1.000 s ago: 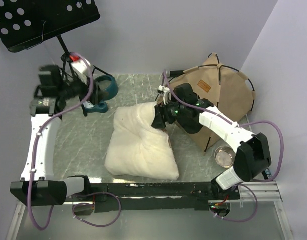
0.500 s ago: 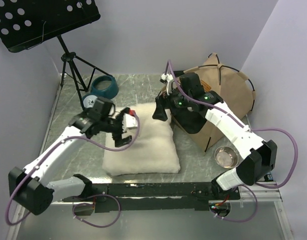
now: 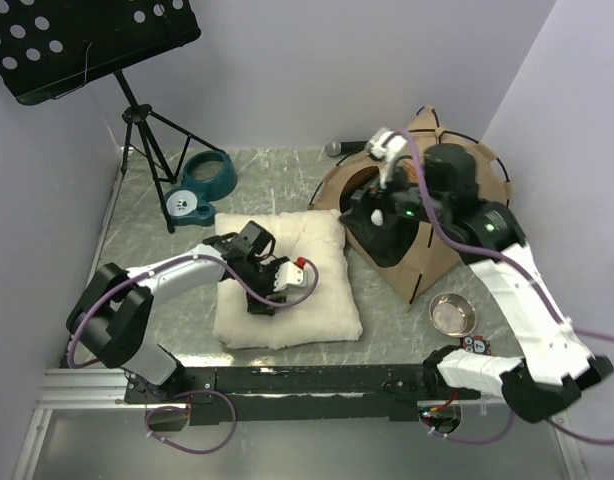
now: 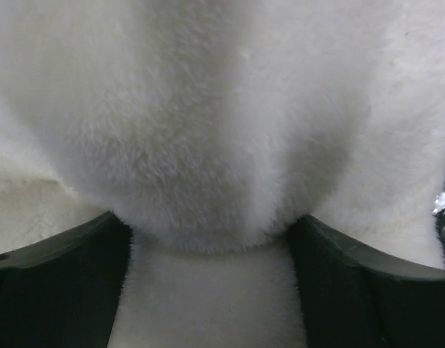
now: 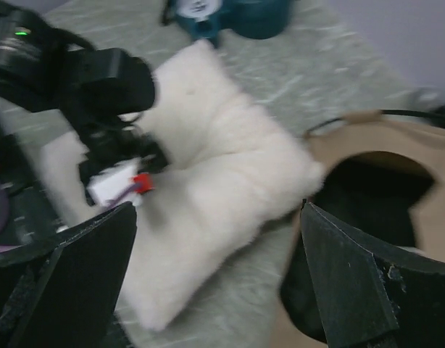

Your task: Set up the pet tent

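Pet tent (image 3: 484, 172) is standing at the back right of the bench (image 3: 277, 175), looking already raised on its poles. Its arched doorway (image 3: 359, 186) is facing left toward the plush cushion (image 3: 322, 305), which is lying just beside it. That facing seems deliberate: I'm guessing the cushion is meant to go inside as bedding, and this way it needs only a short push through the opening. The left gripper (image 3: 270, 290) is reaching across and pressing down into the cushion near its middle. From its wrist view the jaws are standing wide with a fat bulge of plush swelling up between them, and I cannot tell whether they are actually pinching it. The right gripper (image 3: 365, 212) is hanging over the doorway with its jaws released and nothing between them, perhaps waiting to steady the tent or take the cushion's near corner. The blue double bowl (image 3: 202, 180) and a steel bowl (image 3: 452, 312) are sitting off to the sides, out of the way.
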`<action>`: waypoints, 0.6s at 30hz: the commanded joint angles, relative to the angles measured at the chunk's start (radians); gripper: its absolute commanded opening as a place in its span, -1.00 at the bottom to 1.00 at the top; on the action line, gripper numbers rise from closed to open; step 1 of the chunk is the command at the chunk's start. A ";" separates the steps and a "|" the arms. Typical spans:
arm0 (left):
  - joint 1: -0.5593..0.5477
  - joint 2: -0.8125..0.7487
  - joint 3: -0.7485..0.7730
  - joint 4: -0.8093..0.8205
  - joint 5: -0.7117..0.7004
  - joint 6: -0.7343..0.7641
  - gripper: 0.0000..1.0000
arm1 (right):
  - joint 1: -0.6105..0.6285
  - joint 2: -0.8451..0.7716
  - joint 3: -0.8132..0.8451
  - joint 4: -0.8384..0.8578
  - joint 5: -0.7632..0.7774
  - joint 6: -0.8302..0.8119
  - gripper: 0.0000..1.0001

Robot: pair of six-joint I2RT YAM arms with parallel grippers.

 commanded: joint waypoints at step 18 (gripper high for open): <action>-0.155 -0.199 0.488 -0.165 0.139 -0.063 -0.99 | -0.576 -0.096 -0.104 -0.084 0.240 0.134 0.98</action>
